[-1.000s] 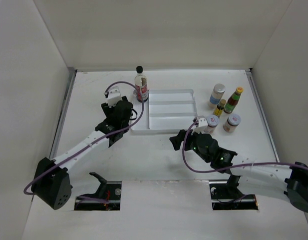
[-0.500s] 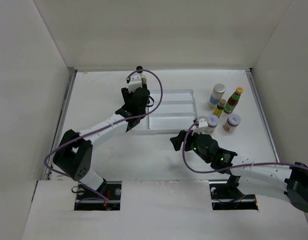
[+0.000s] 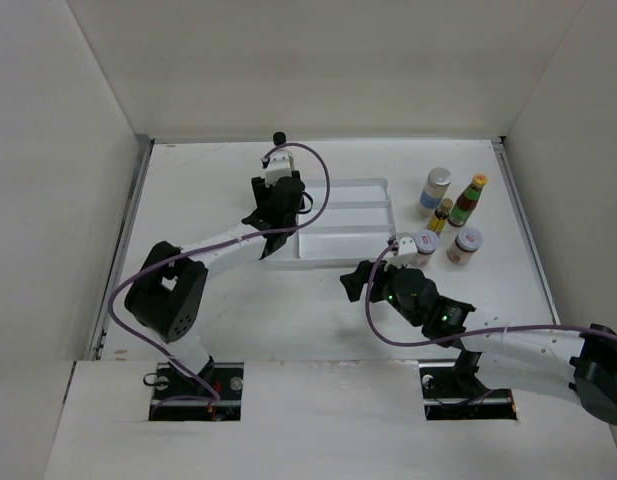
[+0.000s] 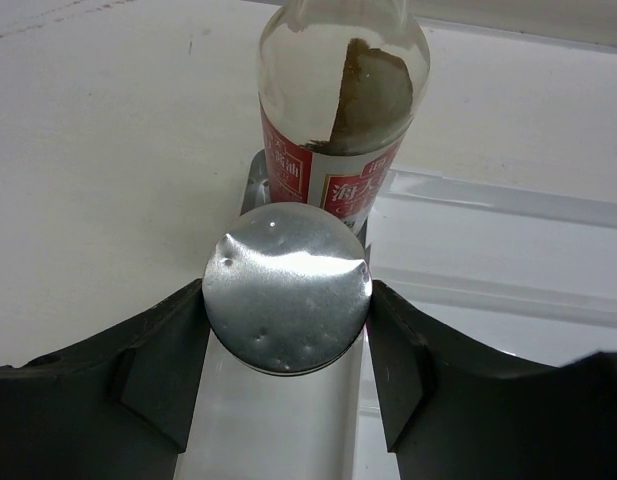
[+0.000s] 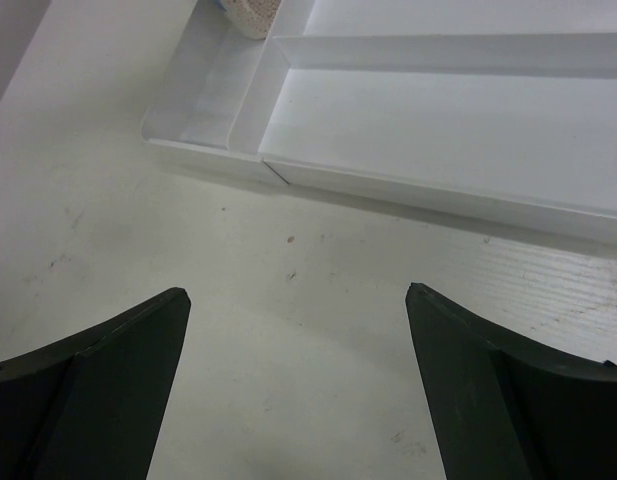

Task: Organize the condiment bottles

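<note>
White worktop (image 3: 188, 210) now shows the left gripper (image 4: 288, 310), clamped on a silver-lidded jar (image 4: 288, 285), swung in over the tray's (image 3: 348, 215) left end beside the tall bottle (image 4: 338, 110), so the jar looks ready to set down, while the right gripper (image 5: 298, 310) has spread wide, empty, near the tray's front edge.

Left arm (image 3: 220, 243) reaching far forward, left gripper (image 4: 288, 292) clamped on silver-lidded jar (image 4: 288, 265), right arm (image 3: 508, 342) low, right gripper (image 5: 296, 292) spread wide, empty.
</note>
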Tool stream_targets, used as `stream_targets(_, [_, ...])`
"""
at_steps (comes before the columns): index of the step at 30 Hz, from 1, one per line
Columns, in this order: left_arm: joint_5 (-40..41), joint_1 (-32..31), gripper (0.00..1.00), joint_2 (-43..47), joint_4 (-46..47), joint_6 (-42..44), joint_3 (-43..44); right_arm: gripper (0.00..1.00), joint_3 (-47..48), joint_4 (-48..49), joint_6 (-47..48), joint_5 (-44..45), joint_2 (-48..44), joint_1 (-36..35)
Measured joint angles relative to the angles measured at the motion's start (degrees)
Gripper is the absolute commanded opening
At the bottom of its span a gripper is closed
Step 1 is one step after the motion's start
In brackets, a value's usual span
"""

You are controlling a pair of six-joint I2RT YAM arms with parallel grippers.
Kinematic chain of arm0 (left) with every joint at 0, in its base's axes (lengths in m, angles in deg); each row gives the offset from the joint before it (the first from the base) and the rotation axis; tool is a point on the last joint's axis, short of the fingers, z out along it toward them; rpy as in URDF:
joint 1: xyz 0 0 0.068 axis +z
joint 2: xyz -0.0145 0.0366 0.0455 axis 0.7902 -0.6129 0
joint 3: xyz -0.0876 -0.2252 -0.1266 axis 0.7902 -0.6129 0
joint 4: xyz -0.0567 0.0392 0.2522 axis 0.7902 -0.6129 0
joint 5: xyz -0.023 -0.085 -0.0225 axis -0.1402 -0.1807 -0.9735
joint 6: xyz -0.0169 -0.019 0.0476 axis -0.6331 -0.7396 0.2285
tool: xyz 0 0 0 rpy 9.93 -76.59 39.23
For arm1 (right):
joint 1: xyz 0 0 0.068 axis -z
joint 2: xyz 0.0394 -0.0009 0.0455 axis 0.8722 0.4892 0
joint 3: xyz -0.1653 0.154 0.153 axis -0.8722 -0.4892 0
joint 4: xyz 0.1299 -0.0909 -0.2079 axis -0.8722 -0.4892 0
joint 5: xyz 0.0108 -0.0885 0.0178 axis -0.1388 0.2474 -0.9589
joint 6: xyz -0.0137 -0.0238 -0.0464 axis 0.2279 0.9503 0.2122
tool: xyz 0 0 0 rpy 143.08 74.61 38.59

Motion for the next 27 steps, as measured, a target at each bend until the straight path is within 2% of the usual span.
stream_targets(5, [0.5, -0.2, 0.75, -0.7, 1.9, 0.5, 0.0, 0.96, 0.0, 0.0, 0.0, 0.9, -1.1, 0.0])
stream_targets(9, [1.6, -0.8, 0.88, -0.3, 4.3, 0.6, -0.2, 0.89, 0.1, -0.3, 0.3, 2.7, -5.3, 0.0])
stream_targets(11, [1.7, -1.3, 0.94, 1.0, 5.2, 0.7, -1.6, 0.77, 1.4, -2.3, 0.8, 4.0, -7.6, 0.0])
stream_targets(14, [1.9, -2.4, 1.0, 5.6, 5.9, 0.7, -5.3, 0.4, 5.4, -7.1, 1.6, 6.8, -9.9, 0.2])
stream_targets(15, [1.9, -2.9, 1.0, 7.9, 6.2, 0.7, -6.9, 0.36, 6.9, -8.5, 1.9, 7.8, -10.4, 0.4])
stream_targets(16, [2.1, -3.6, 1.0, 10.6, 6.7, 0.7, -8.7, 0.36, 8.8, -10.4, 1.8, 9.2, -10.9, 1.2])
stream_targets(18, [2.3, -5.4, 1.0, 16.4, 7.9, 0.7, -11.9, 0.43, 12.2, -14.0, 1.5, 12.6, -11.3, 4.3])
stream_targets(19, [2.4, -6.5, 1.0, 19.6, 8.7, 0.7, -13.6, 0.56, 13.8, -16.1, 1.4, 14.4, -11.0, 6.4])
stream_targets(20, [2.5, -7.6, 1.0, 22.8, 9.5, 0.6, -15.1, 0.74, 15.3, -18.1, 1.0, 16.3, -10.4, 8.7])
stream_targets(21, [2.6, -8.8, 1.0, 26.0, 10.4, 0.5, -16.8, 0.88, 16.3, -19.9, 0.3, 17.9, -9.8, 10.5])
stream_targets(22, [2.6, -9.7, 1.0, 28.8, 11.2, 0.4, -18.4, 0.96, 17.2, -21.9, 0.1, 19.7, -8.8, 12.6])
stream_targets(23, [2.6, -10.6, 1.0, 31.8, 12.0, 0.0, -20.4, 1.0, 17.6, -23.5, -0.1, 21.0, -7.8, 14.2])
stream_targets(27, [2.8, -11.6, 1.0, 43.4, 12.9, -2.6, -30.0, 1.0, 17.7, -29.4, -0.9, 22.8, -2.5, 19.6])
